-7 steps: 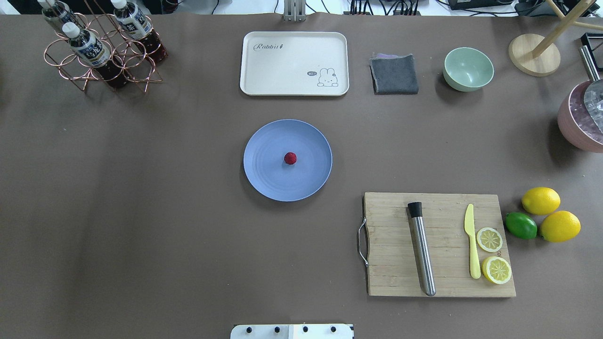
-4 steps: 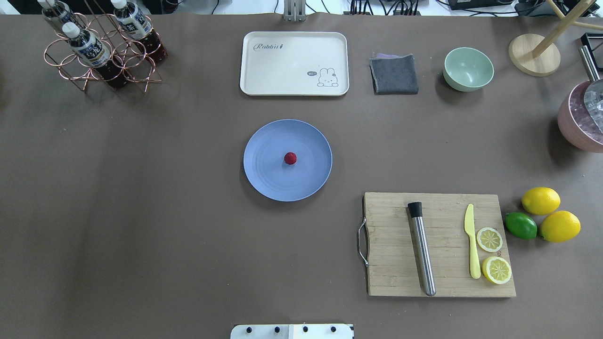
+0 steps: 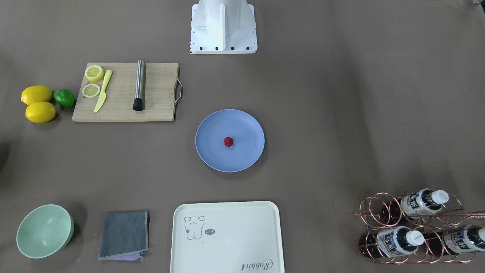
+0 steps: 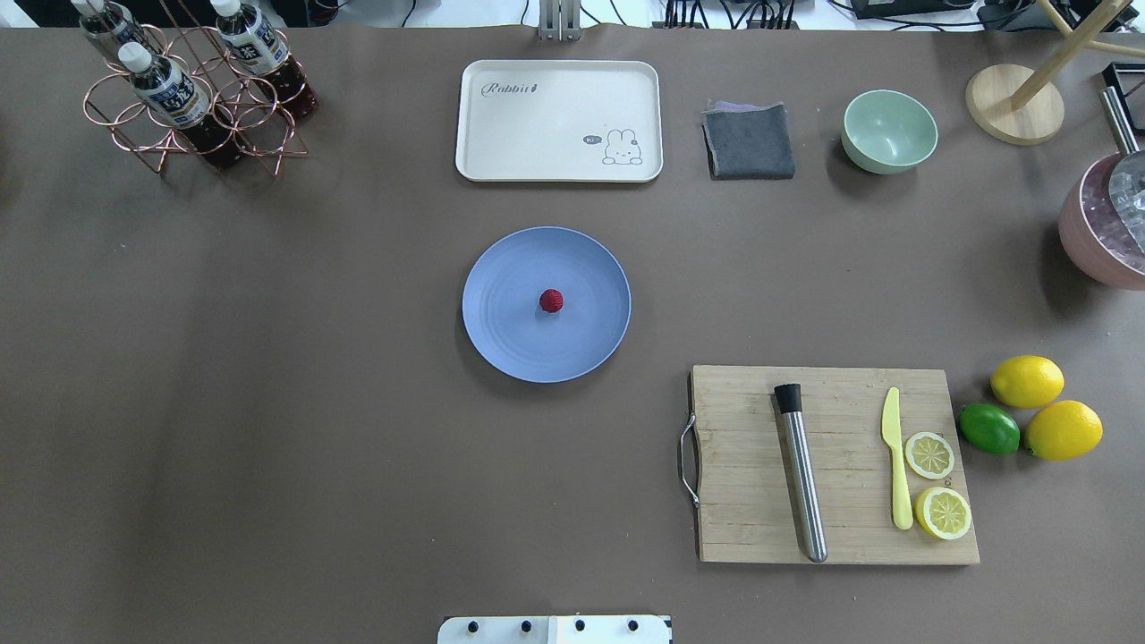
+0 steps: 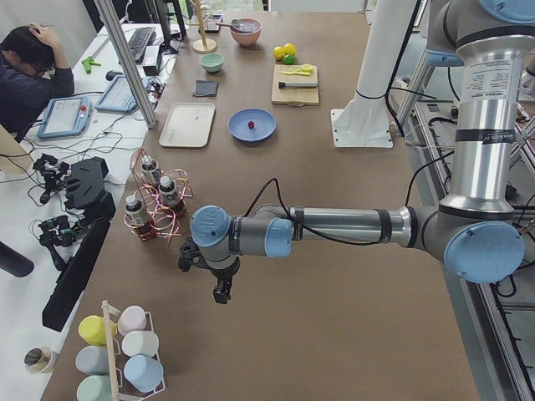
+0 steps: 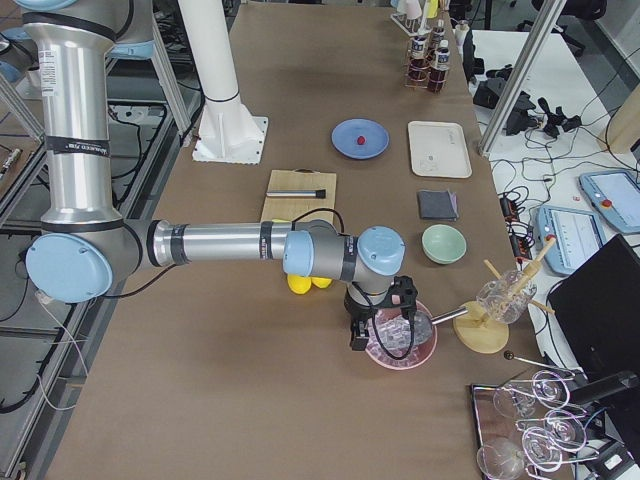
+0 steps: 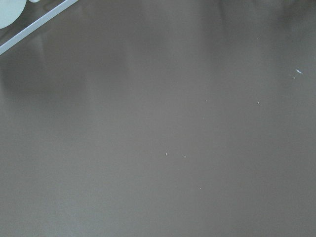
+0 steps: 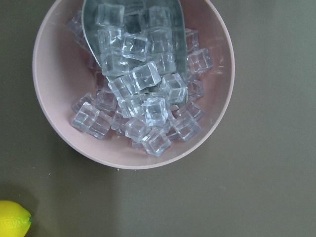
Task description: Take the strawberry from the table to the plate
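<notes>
The tiny dark-red strawberry (image 4: 551, 300) (image 3: 228, 141) lies in the middle of the blue plate (image 4: 510, 344) (image 3: 244, 155), which sits at the centre of the brown table (image 4: 268, 376). No gripper shows in the overhead or front views. In the exterior left view my left gripper (image 5: 221, 292) hangs over the table's near end, far from the plate (image 5: 263, 132); I cannot tell its state. In the exterior right view my right gripper (image 6: 355, 340) hovers at the pink ice bowl (image 6: 400, 335), also far from the plate (image 6: 372, 128); I cannot tell its state.
A cream tray (image 4: 559, 121), grey cloth (image 4: 749, 141) and mint bowl (image 4: 888, 131) line the far side. The cutting board (image 4: 832, 465) holds a muddler, knife and lemon slices, with lemons (image 4: 1027, 381) and a lime beside it. A bottle rack (image 4: 192, 89) stands far left.
</notes>
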Motion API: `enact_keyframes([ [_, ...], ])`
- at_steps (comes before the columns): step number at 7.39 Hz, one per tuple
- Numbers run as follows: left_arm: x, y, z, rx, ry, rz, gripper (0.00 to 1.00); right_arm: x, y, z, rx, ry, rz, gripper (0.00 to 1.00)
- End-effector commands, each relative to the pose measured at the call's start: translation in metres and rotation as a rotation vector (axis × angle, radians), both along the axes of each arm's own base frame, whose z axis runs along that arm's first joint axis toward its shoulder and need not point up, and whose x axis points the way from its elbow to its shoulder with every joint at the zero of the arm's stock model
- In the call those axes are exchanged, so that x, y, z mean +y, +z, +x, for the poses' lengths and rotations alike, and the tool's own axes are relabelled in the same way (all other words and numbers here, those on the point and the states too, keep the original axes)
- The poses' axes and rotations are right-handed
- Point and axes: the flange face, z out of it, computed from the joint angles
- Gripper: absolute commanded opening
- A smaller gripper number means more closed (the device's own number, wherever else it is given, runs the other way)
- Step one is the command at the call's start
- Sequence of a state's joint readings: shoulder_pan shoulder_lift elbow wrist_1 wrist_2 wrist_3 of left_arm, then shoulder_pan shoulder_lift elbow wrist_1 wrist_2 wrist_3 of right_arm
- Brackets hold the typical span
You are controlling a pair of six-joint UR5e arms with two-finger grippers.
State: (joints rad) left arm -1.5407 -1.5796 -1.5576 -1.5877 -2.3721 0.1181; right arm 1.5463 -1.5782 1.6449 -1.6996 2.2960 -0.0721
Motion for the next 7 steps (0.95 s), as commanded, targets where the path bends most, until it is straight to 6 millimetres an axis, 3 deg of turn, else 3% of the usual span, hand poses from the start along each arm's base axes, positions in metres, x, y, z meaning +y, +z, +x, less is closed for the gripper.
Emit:
enact_keyframes([
  [1,0.001,0.000,-0.001,-0.001,-0.002,0.000,0.98,0.000,-0.001,0.000,-0.002,0.000,0.002,1.00],
  [7,0.014,0.006,-0.012,0.002,-0.023,-0.011,0.98,0.002,-0.018,-0.002,-0.026,0.002,0.031,1.00],
])
